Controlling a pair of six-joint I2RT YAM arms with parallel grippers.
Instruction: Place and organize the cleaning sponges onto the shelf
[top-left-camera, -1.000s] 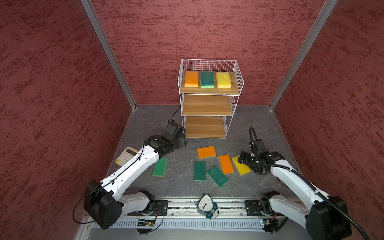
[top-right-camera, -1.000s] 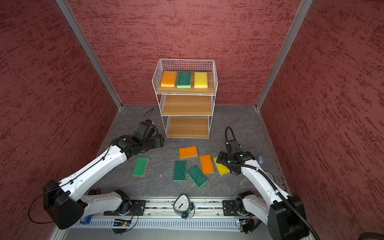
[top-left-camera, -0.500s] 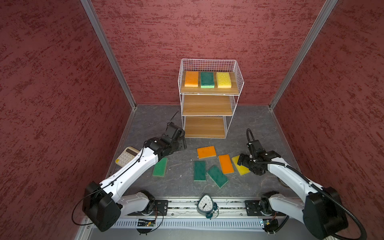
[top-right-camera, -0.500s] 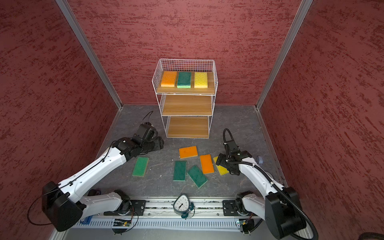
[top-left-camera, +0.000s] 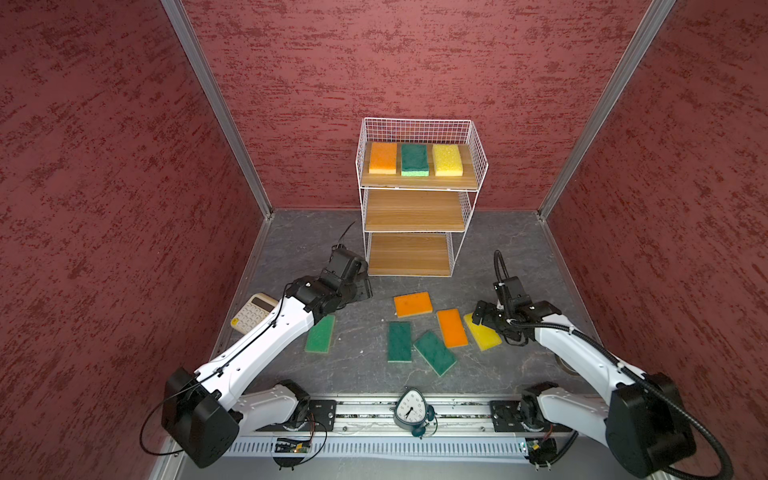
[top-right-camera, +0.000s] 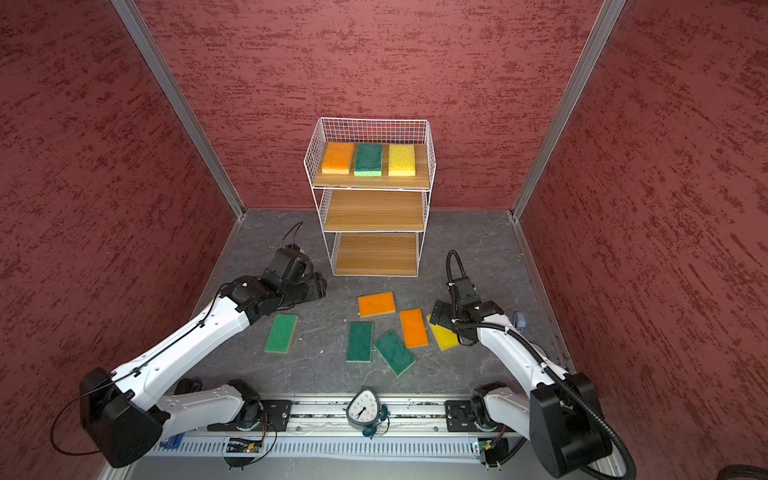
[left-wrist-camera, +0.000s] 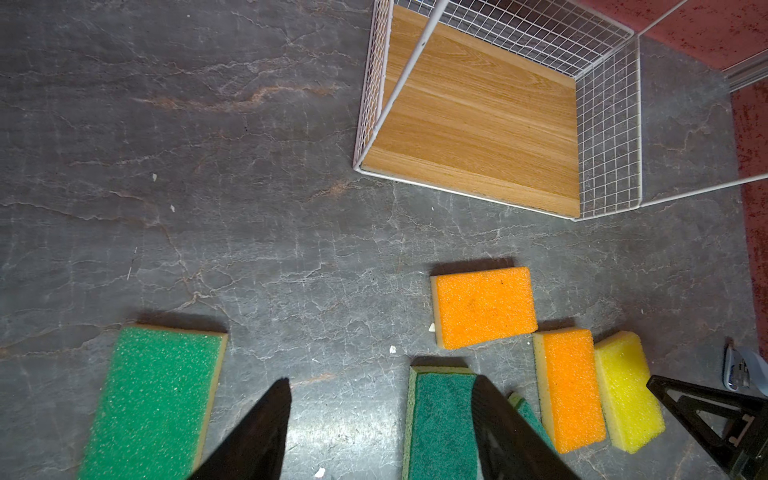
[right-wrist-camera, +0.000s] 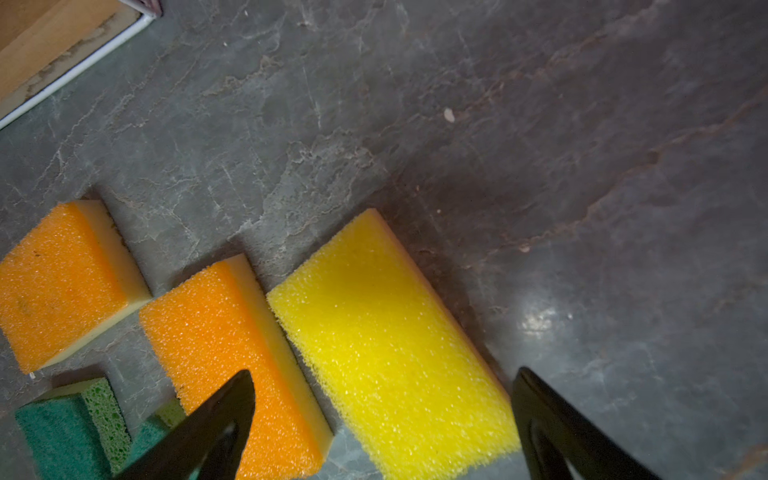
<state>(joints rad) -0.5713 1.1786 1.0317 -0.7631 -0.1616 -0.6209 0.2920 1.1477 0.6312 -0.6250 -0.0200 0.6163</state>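
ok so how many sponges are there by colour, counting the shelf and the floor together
green rectangular foam sponges: 4
orange rectangular foam sponges: 3
yellow rectangular foam sponges: 2
total: 9

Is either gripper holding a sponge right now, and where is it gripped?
Nothing is held. The left gripper and right gripper are both open, empty.
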